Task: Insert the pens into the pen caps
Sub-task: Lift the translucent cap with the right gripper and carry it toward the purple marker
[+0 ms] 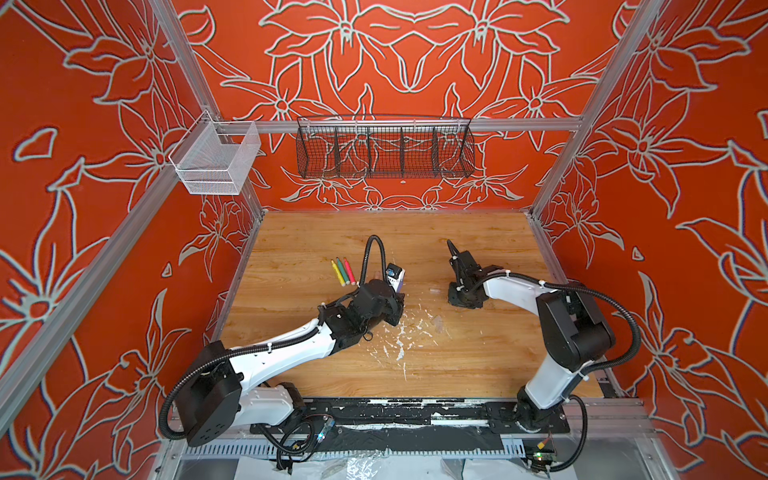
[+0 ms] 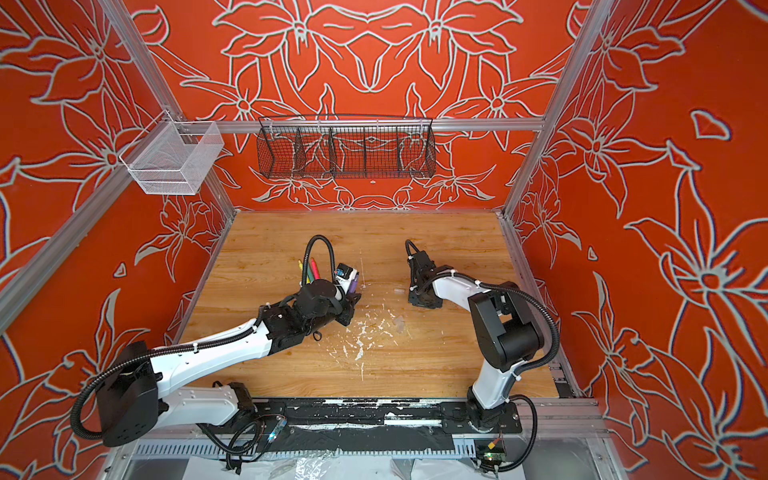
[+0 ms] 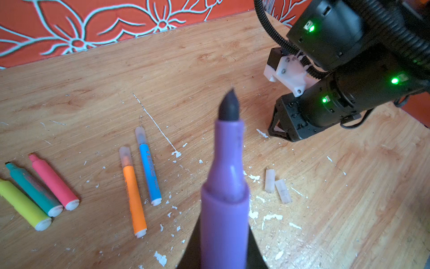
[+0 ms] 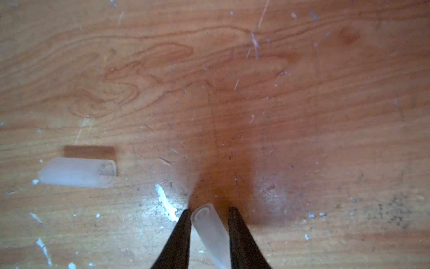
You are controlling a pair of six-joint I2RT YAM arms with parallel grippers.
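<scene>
In both top views the wooden bench point(image 1: 374, 232) has white paint flecks point(image 1: 399, 345) scattered across its middle. The yellow pen point(image 1: 337, 273), green pen point(image 1: 343, 271) and pink pen point(image 1: 350, 271) lie side by side, uncapped, just behind the left arm point(image 1: 291, 345). A lone cap point(image 1: 434, 289) lies just beside the right arm point(image 1: 511, 286), and a pair of caps point(image 1: 438, 322) sits nearer the front among the flecks. A black wire basket point(image 1: 384, 151) and a white mesh basket point(image 1: 216, 160) hang on the frame rails, well clear of the work.

In the left wrist view the left gripper point(image 3: 224, 229) is clamped on the purple pen point(image 3: 225, 186), whose dark tip is bare and points up the picture toward the back wall. The orange pen point(image 3: 134, 198) and blue pen point(image 3: 149, 170) lie beside each other, each wearing a clear cap. The pair of caps lies close together.

In the right wrist view the right gripper point(image 4: 209, 209) has its jaws narrowed on either side of a tilted cap point(image 4: 211, 230). One finger point(image 4: 181, 233) meets the cap's rim, and a sliver of gap shows at the other fingertip. I cannot tell whether the jaws pinch the cap yet. The lone cap lies flat on the bench, apart from the jaws.
</scene>
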